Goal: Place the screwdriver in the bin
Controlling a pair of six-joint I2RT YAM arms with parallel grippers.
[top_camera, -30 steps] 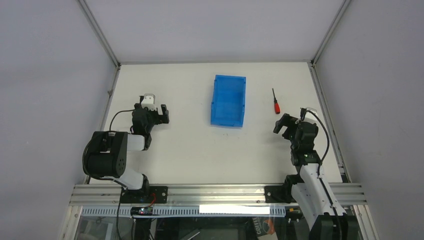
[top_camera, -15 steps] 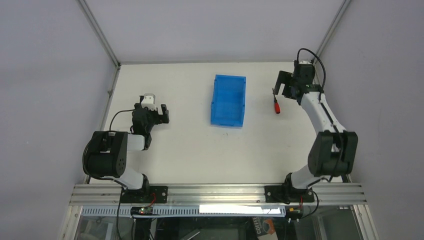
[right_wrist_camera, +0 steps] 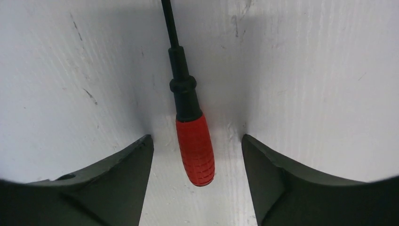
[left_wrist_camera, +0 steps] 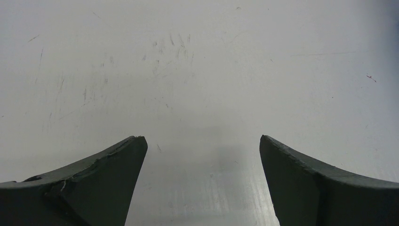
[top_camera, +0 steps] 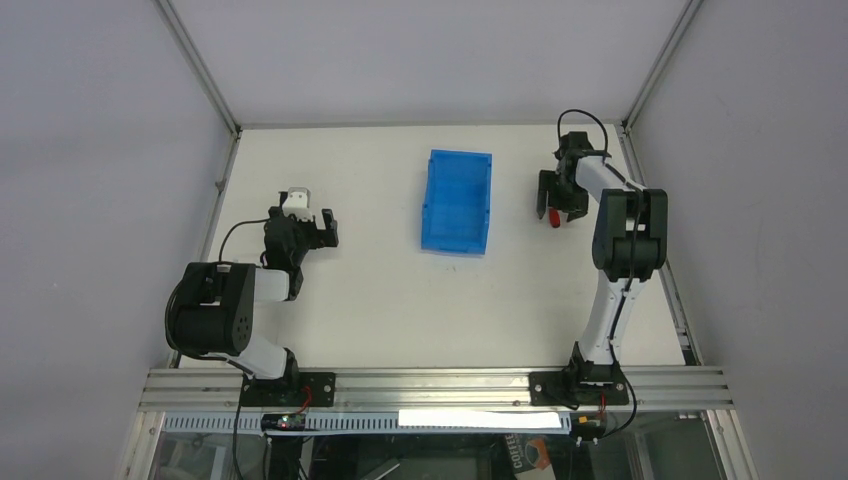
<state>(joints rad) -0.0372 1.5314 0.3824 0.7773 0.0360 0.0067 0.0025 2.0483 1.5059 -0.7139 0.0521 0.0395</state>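
Right arm [top_camera: 625, 230]: moved from near its base out to the table's far right. Right gripper [right_wrist_camera: 196, 139]: lowered over screwdriver [right_wrist_camera: 194, 150], fingers now flanking the red handle, gaps either side.

The small red-handled screwdriver [right_wrist_camera: 194, 150] bore a moulded grid pattern on its red grip; its collar was black and its thin metal shaft dark. The bright blue rectangular plastic bin [top_camera: 457, 200] was uniformly coloured. The flat white desk [top_camera: 400, 300] showed faint grey scratches.

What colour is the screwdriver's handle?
Red; the screwdriver shows best in the right wrist view.
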